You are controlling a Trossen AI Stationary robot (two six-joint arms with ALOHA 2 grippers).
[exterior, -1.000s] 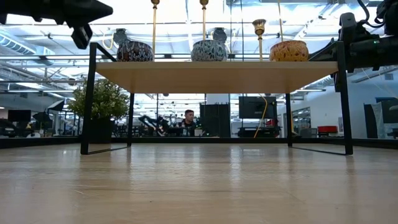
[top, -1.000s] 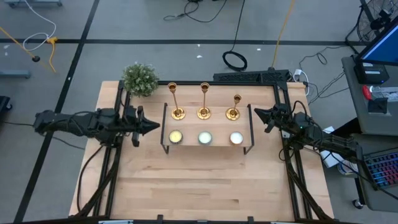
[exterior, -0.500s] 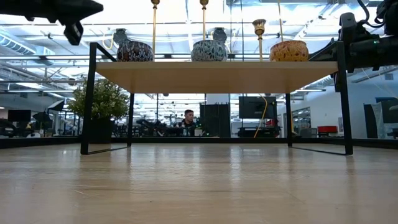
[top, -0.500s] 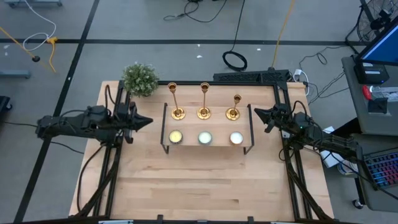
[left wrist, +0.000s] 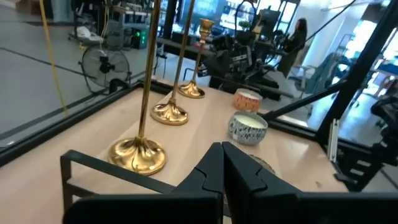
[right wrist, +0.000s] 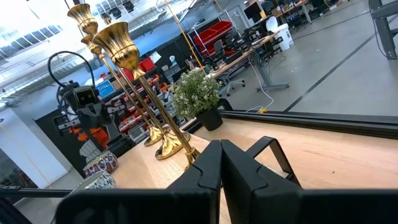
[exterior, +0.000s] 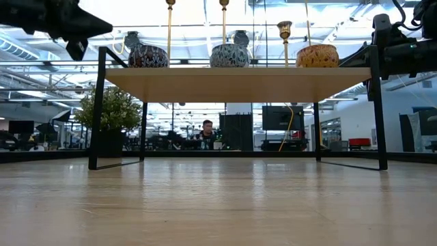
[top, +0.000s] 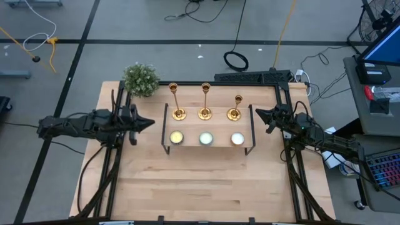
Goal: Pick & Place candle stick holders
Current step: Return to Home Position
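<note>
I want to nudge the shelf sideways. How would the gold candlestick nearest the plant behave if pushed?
It probably tips easily: the candlestick has a long thin stem over a small flared base. Its shiny metal looks rigid, and it could slide on the smooth shelf.

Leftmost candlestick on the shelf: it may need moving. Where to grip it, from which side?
Leftmost candlestick: probably the thin upright stem above its flared base, coming level from the shelf's left end; a neighbour stands right, a candle in front.
</note>
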